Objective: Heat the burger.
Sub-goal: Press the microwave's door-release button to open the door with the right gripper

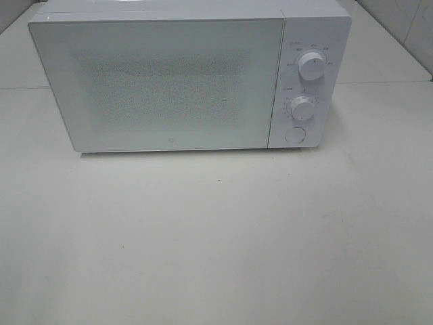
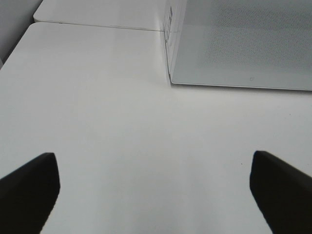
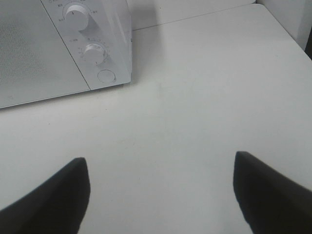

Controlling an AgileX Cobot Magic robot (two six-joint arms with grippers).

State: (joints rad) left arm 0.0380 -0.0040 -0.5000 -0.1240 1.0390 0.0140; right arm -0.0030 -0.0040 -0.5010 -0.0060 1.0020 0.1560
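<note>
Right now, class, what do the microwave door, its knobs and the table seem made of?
Microwave door: probably glass, pale, dotted mesh showing through. Knobs: likely smooth white plastic, moulded. Table: matte white, perhaps laminate; uncertain.

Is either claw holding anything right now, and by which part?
Nothing is held. The left claw and the right claw both stand open above the table.

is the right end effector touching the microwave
Apart. The right wrist view shows the right end effector open, with a wide stretch of bare table between it and the microwave.
</note>
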